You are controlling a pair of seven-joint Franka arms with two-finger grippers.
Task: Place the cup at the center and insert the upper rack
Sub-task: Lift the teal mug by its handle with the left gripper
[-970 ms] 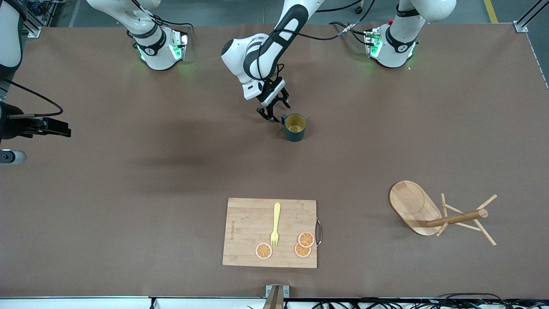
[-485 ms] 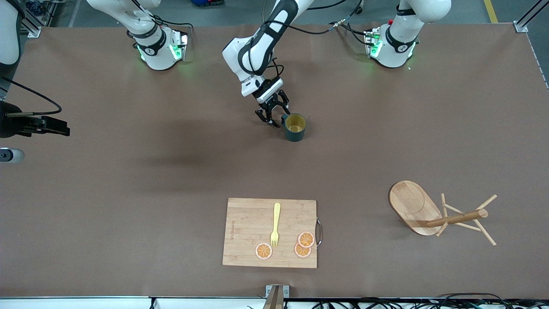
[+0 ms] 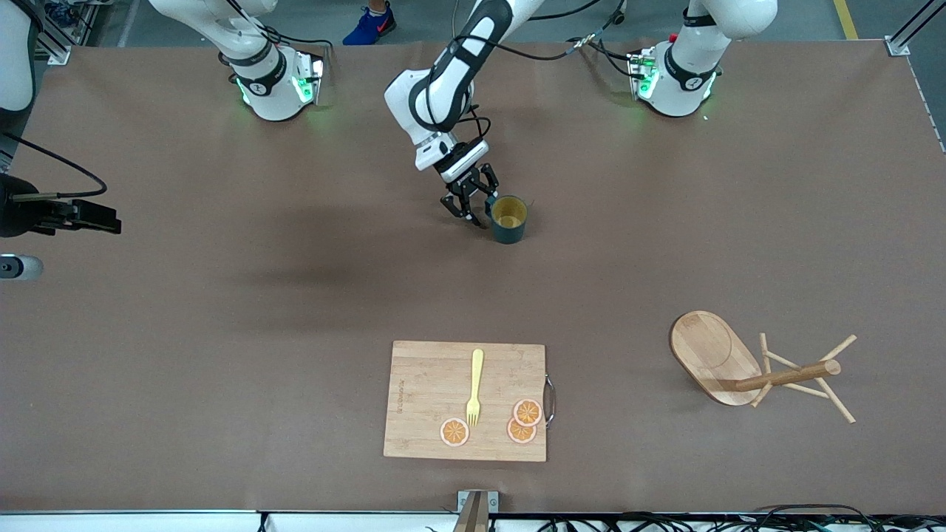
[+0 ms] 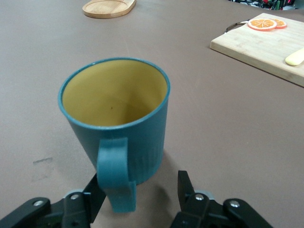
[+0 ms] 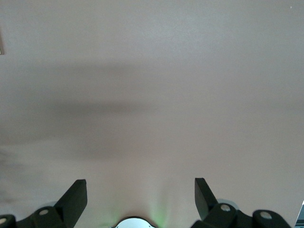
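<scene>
The teal cup (image 3: 508, 220) with a yellow inside stands upright on the table, toward the robots' bases. My left gripper (image 3: 473, 210) is down beside it, open, with its fingers on either side of the cup's handle (image 4: 116, 178). In the left wrist view one finger (image 4: 185, 183) stands clear of the handle and the other is partly hidden by it; the left gripper (image 4: 140, 183) has not closed on it. The upper rack (image 3: 739, 369) stands upright on its base, nearer the front camera, toward the left arm's end. My right gripper (image 3: 111, 220) waits open at the right arm's end of the table.
A wooden cutting board (image 3: 429, 399) lies near the table's front edge with a yellow fork (image 3: 475, 384) and orange slices (image 3: 526, 411) on it. The rack's oval base (image 4: 109, 7) and the board (image 4: 266, 45) show past the cup (image 4: 118, 118) in the left wrist view.
My left gripper has swung in toward the cup's handle and its fingers have narrowed around it. The cup, the rack and the right arm have not moved.
</scene>
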